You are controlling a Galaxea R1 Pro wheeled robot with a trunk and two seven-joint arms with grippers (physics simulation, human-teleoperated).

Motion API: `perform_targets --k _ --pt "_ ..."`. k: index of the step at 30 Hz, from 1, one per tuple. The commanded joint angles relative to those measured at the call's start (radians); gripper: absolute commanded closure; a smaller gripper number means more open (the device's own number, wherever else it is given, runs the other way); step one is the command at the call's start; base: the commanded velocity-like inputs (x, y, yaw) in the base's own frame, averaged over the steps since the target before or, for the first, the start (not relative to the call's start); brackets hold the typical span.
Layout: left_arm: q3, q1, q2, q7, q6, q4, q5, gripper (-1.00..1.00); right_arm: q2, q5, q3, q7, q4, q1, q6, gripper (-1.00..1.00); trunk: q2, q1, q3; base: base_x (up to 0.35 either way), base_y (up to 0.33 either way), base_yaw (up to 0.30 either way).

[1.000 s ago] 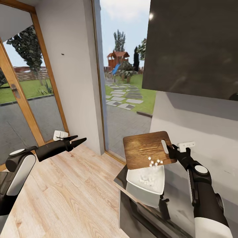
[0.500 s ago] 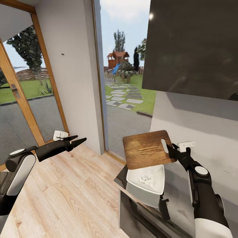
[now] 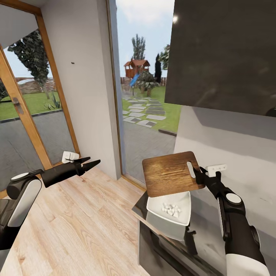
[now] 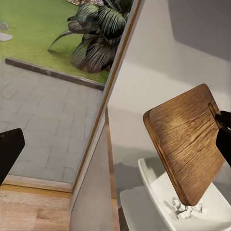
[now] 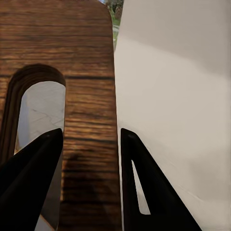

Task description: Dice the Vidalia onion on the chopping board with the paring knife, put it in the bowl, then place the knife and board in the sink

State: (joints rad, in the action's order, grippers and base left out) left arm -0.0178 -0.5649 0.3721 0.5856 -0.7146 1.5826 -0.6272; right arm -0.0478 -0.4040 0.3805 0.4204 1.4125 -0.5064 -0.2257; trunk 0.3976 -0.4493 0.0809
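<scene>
The right gripper [image 3: 200, 173] is clamping the chopping board [image 3: 171, 173] by its handle end, one finger passing through the slot and the other lying on the outer edge, as the right wrist view [image 5: 90, 139] is confirming. The board is hanging tilted just above the bowl [image 3: 171, 209], its low edge over the bowl's far rim, and no cubes are showing on its face. The diced onion [image 3: 171, 209] is lying as a small cluster of white cubes inside the bowl, which is sitting on the countertop [image 3: 207, 245] near its end. The board is judged stiff and moderately heavy for a pinch at one end; held this way it is likely to swing, so a firm hold on the strip beside the slot is advisable. The dark shape in the glossy countertop just beside the bowl is the right gripper's reflection. The left gripper [image 3: 89, 163] is hovering well apart from the bowl over the wooden floor [image 3: 76, 222], holding nothing, its fingers wide open.
</scene>
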Motion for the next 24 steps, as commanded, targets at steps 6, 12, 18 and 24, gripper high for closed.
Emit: perform_targets --k 6,12,18,24 --pt "-0.002 -0.001 0.001 -0.001 -0.006 0.0 -0.006 -1.0 -0.001 -0.007 0.003 0.01 0.002 -0.001 -0.005 1.0 0.002 -0.001 0.002 0.0 0.0 0.0" --pt "-0.002 -0.001 0.001 -0.001 -0.007 0.0 -0.006 -1.0 -0.001 -0.007 0.007 0.011 0.006 -0.001 -0.011 1.0 0.002 -0.001 0.002 0.0 0.0 0.0" --pt "-0.002 -0.001 0.001 0.0 -0.007 0.0 -0.006 -1.0 -0.001 -0.007 0.011 0.009 0.034 -0.001 -0.094 1.0 0.002 -0.001 0.002 0.0 0.0 0.0" --pt "-0.008 -0.001 0.001 0.0 -0.007 0.0 -0.006 -1.0 0.0 -0.007 0.011 0.01 0.062 -0.002 -0.231 1.0 0.002 -0.001 0.002 0.0 0.0 0.0"
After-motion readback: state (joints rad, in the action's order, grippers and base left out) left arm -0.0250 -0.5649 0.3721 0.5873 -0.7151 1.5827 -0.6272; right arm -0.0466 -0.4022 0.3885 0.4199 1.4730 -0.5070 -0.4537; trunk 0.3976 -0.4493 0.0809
